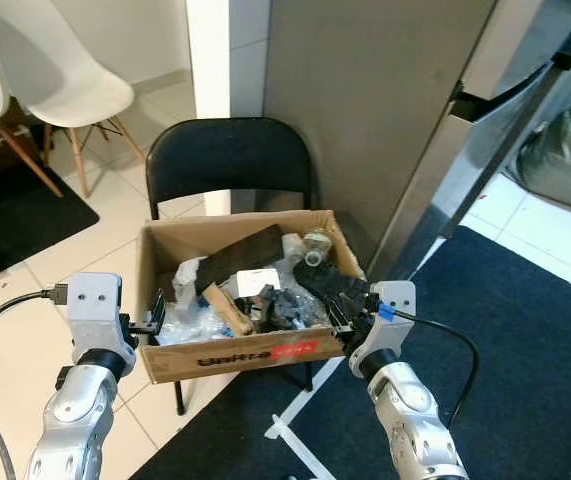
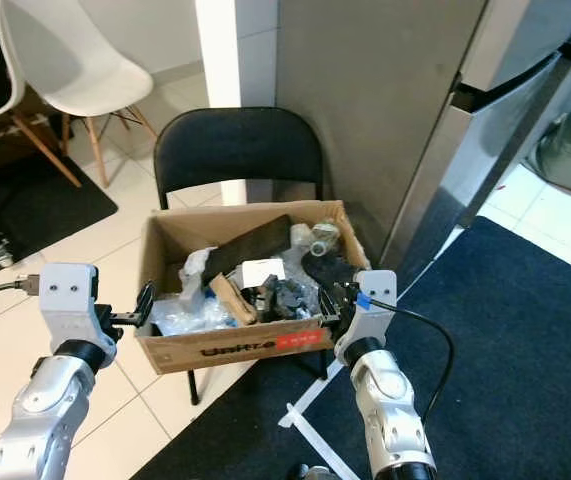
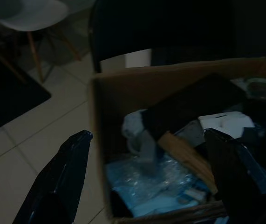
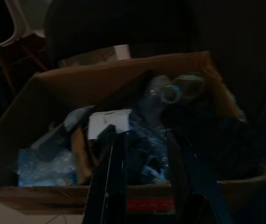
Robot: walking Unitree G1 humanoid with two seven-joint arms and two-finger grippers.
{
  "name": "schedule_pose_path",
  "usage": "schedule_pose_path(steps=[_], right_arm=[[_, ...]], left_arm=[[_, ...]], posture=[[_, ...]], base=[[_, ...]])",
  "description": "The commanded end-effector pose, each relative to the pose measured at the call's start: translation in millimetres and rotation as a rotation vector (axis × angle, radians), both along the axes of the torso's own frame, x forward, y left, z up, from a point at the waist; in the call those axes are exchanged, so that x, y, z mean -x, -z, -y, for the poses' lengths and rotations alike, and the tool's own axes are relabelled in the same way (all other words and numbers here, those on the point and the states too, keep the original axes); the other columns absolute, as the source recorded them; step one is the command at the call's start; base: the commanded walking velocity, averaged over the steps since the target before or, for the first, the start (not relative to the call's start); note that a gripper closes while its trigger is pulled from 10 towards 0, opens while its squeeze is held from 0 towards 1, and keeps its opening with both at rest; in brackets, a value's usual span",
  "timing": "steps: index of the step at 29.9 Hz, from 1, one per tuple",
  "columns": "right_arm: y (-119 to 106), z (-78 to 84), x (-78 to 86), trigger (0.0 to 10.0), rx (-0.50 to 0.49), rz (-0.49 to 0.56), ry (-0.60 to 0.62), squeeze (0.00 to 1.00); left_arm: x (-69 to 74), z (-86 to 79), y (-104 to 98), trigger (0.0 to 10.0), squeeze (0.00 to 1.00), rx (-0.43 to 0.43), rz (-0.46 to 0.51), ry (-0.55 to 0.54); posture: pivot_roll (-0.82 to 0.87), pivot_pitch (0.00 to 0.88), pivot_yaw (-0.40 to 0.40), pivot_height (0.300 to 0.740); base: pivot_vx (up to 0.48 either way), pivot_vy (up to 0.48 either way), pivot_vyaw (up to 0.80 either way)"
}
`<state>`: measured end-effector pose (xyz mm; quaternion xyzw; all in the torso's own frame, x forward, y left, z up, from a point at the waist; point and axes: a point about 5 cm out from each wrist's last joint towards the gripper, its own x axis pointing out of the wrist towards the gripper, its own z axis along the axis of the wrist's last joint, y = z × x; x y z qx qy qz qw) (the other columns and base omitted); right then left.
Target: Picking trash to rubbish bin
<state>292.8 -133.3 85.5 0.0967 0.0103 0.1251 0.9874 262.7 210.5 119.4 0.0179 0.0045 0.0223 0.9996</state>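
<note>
So the big thing here is the fridge [image 1: 385, 110] off to my right, and tucked against its side is a black folding chair [image 1: 230, 160] on the tile floor [image 1: 25, 300]. On the chair's seat sits the box [image 1: 235, 358], an open cardboard one that covers the seat from edge to edge and overhangs the front. It seems to be doing duty as the bin, since it's stuffed with trash: a dark slab [image 1: 240, 257] leaning across the middle toward the back, crinkly clear plastic [image 1: 190, 325] in the front left corner, a white card [image 1: 257, 281] in the center, a tan strip [image 1: 227, 309] beside it, and a bottle [image 1: 315, 245] lying toward the back right corner.

My left claw [image 1: 155, 318] is spread wide, one finger outside the box's left wall and the other over the contents, straddling that wall and holding nothing as far as I can tell. My right claw [image 1: 343, 312] sits at the front right corner, fingers parted a moderate amount over the rim, also empty.

My guess is I'm either about to lift the whole box or just finished dropping something in. Hard to say which.
</note>
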Motion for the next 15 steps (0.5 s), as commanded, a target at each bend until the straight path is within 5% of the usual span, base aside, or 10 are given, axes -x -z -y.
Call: schedule_pose_path(steps=[1,15], right_arm=[[2.8,0.6,0.8,10.0,0.013,-0.017,0.0,0.0],[3.8,4.5,-0.1,10.0,0.023,-0.02,0.022,0.0]], left_arm=[[0.1,1.8,1.9,10.0,0.0,-0.001,-0.005,0.002],[-2.5,6.3,1.8,10.0,0.0,-0.017,-0.005,0.021]], posture=[[0.04,0.135,-0.067,0.74],[0.04,0.136,-0.066,0.74]], base=[[0.0,0.0,0.0],[0.0,0.0,0.0]])
